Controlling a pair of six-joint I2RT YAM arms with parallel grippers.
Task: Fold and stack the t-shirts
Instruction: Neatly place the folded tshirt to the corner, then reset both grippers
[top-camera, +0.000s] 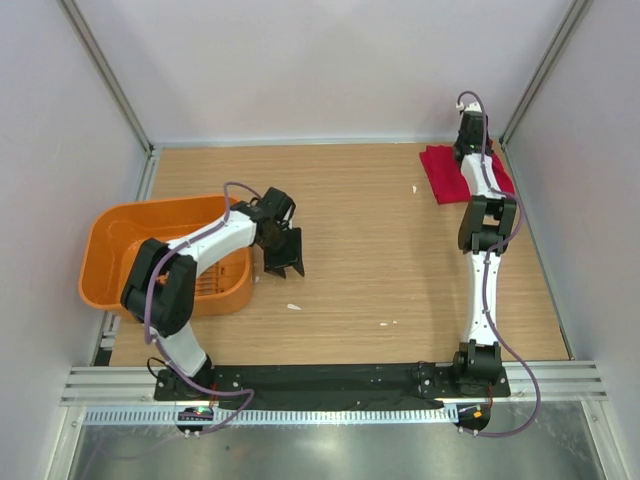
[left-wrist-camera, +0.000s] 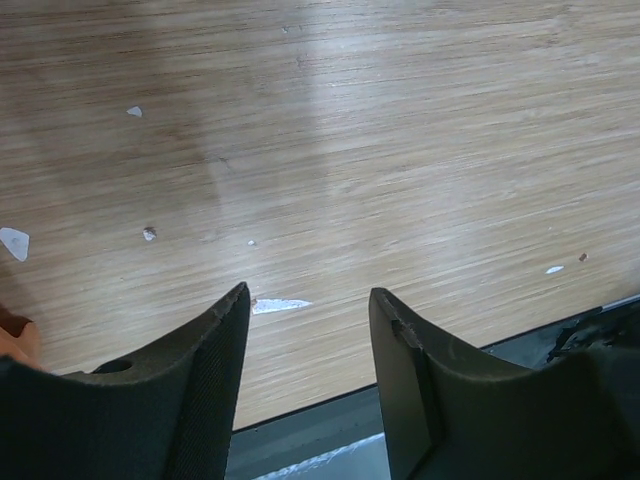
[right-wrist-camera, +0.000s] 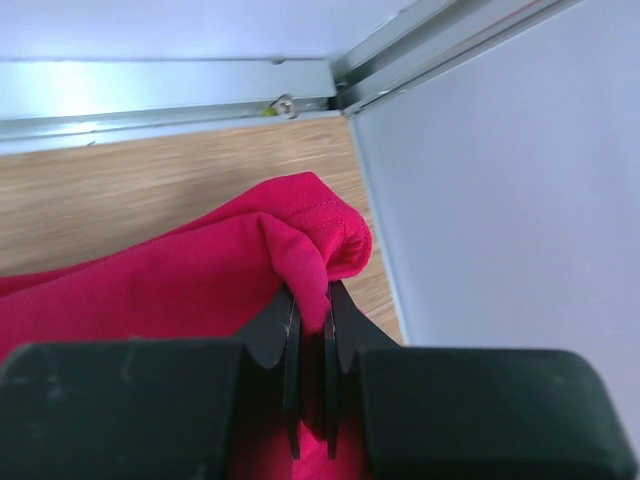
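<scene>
The red t-shirt (top-camera: 445, 172) lies folded into a small bundle at the far right corner of the table. My right gripper (top-camera: 468, 140) is over its far edge, and in the right wrist view it (right-wrist-camera: 310, 295) is shut on a pinched fold of the red t-shirt (right-wrist-camera: 180, 285), close to the right wall. My left gripper (top-camera: 284, 262) hangs open and empty over bare wood beside the basket; the left wrist view shows its two fingers (left-wrist-camera: 215, 360) spread apart above the table, with nothing between them.
An orange slotted plastic basket (top-camera: 110, 245) stands at the left, under the left arm. Small white scraps (top-camera: 293, 306) lie on the wood. A metal rail (right-wrist-camera: 170, 100) and walls bound the far corner. The black base plate (top-camera: 330, 380) runs along the near edge.
</scene>
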